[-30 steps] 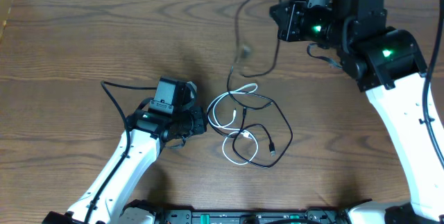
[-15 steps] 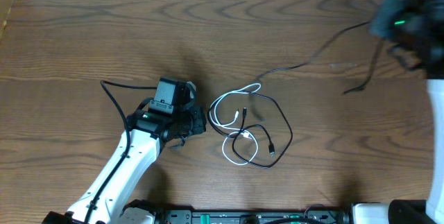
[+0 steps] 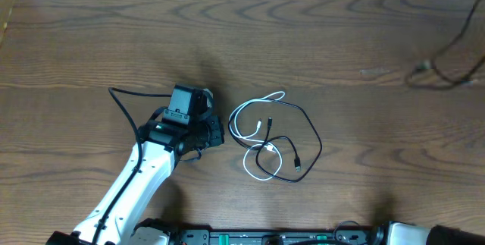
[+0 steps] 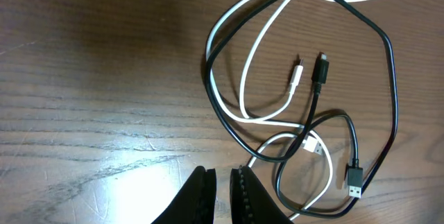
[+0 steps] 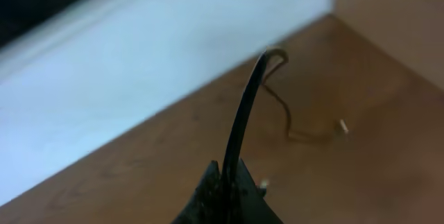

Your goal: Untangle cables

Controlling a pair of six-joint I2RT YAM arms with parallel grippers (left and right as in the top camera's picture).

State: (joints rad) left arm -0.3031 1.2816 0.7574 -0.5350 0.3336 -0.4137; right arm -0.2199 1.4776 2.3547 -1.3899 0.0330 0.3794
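A tangle of cables lies mid-table: a white cable [image 3: 235,124] looped through a black cable [image 3: 317,140]. In the left wrist view the white cable [image 4: 297,78] and the black cable [image 4: 390,78] cross several times, and a USB plug [image 4: 354,182] lies at the lower right. My left gripper [image 3: 220,133] rests just left of the tangle. Its jaws [image 4: 222,173] are almost closed, a thin gap between them, holding nothing. Another black cable [image 3: 447,63] trails blurred at the far right edge. My right gripper [image 5: 229,175] is shut on that black cable [image 5: 253,99], raised above the table.
The left arm's own thick black wire [image 3: 125,101] loops in the air beside it. A white wall [image 5: 139,78] and a wooden side edge [image 5: 395,23] stand beyond the table's far right corner.
The right arm has swung right, out of the overhead view, dragging one black cable clear of the tangle to the right edge. The left arm and the remaining tangle have barely moved.
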